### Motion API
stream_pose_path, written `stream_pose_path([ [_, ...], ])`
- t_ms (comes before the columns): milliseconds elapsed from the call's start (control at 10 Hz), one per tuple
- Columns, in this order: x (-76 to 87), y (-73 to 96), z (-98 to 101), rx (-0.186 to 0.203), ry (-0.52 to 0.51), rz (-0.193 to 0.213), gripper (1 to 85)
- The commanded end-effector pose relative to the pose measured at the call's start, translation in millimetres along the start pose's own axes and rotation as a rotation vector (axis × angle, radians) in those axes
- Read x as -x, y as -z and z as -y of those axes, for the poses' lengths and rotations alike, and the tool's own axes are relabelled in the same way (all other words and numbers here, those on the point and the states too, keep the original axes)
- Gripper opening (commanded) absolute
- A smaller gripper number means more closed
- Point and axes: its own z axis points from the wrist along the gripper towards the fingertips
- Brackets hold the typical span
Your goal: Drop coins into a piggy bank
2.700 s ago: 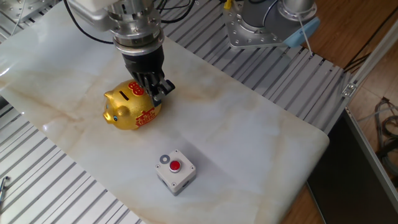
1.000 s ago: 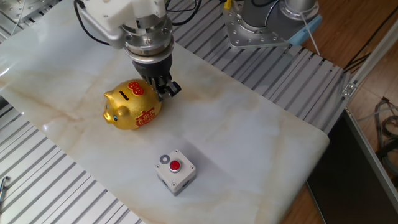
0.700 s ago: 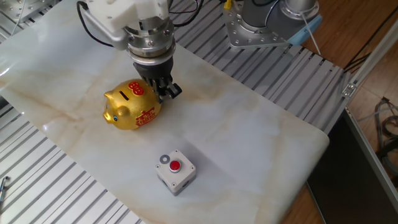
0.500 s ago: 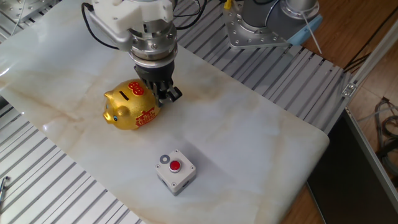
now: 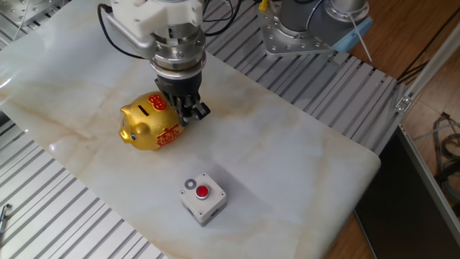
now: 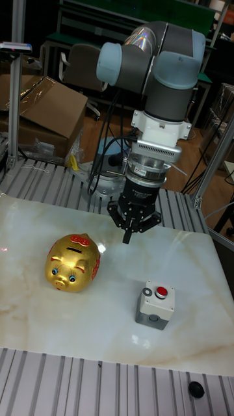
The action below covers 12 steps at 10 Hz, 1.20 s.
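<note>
The gold piggy bank [image 5: 152, 122] [image 6: 73, 262] stands on the marble slab, its slot facing up. My gripper [image 5: 191, 110] [image 6: 129, 235] hangs just right of the pig's rear, well above the slab. Its fingers are drawn together to a point, and I see nothing held between them. One small grey coin [image 5: 190, 184] [image 6: 147, 292] lies on top of the white button box [image 5: 204, 202] [image 6: 155, 308], beside its red button [image 5: 203, 191] [image 6: 162, 291]. The box sits well in front of the gripper.
The marble slab [image 5: 287, 151] rests on a slatted aluminium frame [image 5: 65, 208]. The slab's right edge drops off near my own arm's base [image 5: 302, 29]. A cardboard box [image 6: 39, 110] and cables lie behind the table.
The gripper has moved down a little, with only a very slight shift sideways. Pig, box and coin have not moved.
</note>
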Motion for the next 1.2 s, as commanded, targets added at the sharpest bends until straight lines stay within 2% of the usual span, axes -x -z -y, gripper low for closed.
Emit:
stream_pose_path([
  [0,-5.2,0.2,-2.6,0.017,0.004,-0.016,1.0],
  [400,-29.0,1.7,-0.9,0.009,-0.022,-0.108,1.0],
  [500,-29.2,1.7,-2.1,0.013,-0.026,-0.109,1.0],
  [700,-22.7,1.3,-8.5,0.038,-0.032,-0.084,1.0],
  [900,-22.7,1.2,-7.7,0.036,-0.018,-0.084,1.0],
  [1000,-18.6,-2.6,-11.2,0.044,-0.013,-0.083,1.0],
  [1100,-8.6,-14.8,-16.8,0.056,-0.008,-0.087,1.0],
])
